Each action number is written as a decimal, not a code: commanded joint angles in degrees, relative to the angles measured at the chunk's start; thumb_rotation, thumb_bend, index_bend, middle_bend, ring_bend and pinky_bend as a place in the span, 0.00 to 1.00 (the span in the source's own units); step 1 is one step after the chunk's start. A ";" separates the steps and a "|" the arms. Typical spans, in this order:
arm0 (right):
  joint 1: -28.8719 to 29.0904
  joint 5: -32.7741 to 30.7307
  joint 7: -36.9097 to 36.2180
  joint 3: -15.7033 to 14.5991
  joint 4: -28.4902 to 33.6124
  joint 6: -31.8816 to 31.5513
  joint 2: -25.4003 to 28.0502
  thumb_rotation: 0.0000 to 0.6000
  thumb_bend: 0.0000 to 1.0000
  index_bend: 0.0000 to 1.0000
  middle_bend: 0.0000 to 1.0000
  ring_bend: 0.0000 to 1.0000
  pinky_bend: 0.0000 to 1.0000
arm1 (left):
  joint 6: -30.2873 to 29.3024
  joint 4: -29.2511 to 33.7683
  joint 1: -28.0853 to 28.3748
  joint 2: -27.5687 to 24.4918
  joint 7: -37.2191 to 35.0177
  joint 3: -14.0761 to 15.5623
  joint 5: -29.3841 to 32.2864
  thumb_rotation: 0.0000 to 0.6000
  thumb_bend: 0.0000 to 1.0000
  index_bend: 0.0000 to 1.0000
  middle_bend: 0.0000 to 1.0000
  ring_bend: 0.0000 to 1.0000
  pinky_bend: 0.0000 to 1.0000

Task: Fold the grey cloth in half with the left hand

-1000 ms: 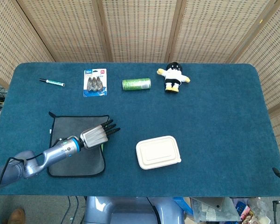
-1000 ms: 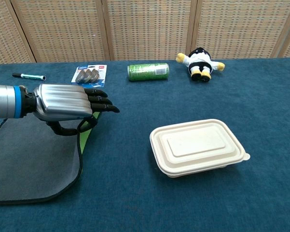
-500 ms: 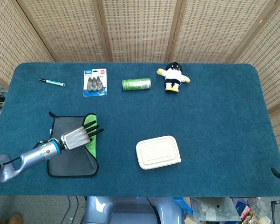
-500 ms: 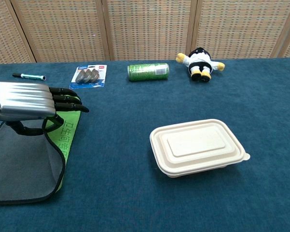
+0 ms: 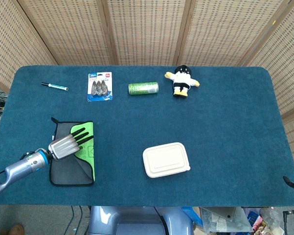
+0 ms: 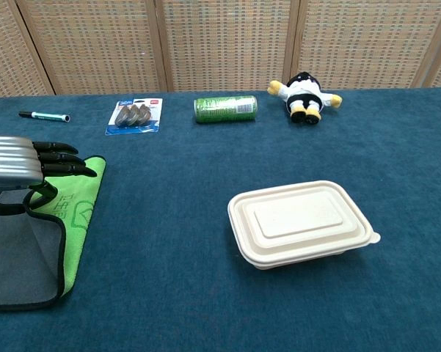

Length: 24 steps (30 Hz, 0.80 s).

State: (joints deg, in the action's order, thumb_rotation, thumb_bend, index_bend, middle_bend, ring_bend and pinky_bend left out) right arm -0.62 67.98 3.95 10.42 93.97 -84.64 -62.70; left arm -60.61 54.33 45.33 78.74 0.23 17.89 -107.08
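Observation:
The grey cloth (image 5: 68, 169) lies at the table's front left, its right part lifted and turned over so the bright green underside (image 5: 84, 142) faces up. My left hand (image 5: 64, 146) pinches the black-trimmed edge of that flap and holds it low over the grey half. The chest view shows the same left hand (image 6: 18, 167) at the left border, with the green flap (image 6: 75, 220) draped below it over the grey cloth (image 6: 15, 271). Only a dark tip (image 5: 289, 181) shows past the table's front right edge, perhaps my right hand.
A cream lidded food box (image 5: 166, 159) sits right of the cloth. Along the far side lie a marker pen (image 5: 55, 86), a blister pack (image 5: 100, 86), a green can (image 5: 143, 88) and a penguin plush toy (image 5: 182, 81). Wicker screens stand behind the table.
My left hand has carried the cloth's right edge leftward. The flat grey cloth now has its right part flipped over, with a widening band of green underside on top.

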 commanded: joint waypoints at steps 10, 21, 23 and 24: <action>-0.10 0.28 0.45 -0.11 0.40 -0.47 -0.02 1.00 0.00 0.00 0.00 0.00 0.00 | -1.46 -5.74 -2.25 0.80 -0.04 1.61 -2.07 1.00 0.50 0.62 0.00 0.00 0.00; -0.14 0.39 0.48 -0.12 0.51 -0.65 0.02 1.00 0.00 0.00 0.00 0.00 0.00 | -2.08 -10.04 -4.07 1.19 -0.12 2.07 -2.46 1.00 0.50 0.62 0.00 0.00 0.00; -0.18 0.40 0.50 -0.14 0.56 -0.71 0.03 1.00 0.00 0.00 0.00 0.00 0.00 | -2.25 -10.90 -4.35 1.23 0.09 2.05 -2.46 1.00 0.50 0.62 0.00 0.00 0.00; -0.18 0.43 0.53 -0.15 0.57 -0.72 0.02 1.00 0.00 0.00 0.00 0.00 0.00 | -2.23 -11.50 -4.48 1.27 0.19 1.95 -2.35 1.00 0.50 0.62 0.00 0.00 0.00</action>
State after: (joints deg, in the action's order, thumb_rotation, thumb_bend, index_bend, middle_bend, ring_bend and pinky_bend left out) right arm -0.80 68.40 4.47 10.27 94.53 -85.37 -62.67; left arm -62.76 43.36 41.07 79.94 0.27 19.93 -109.52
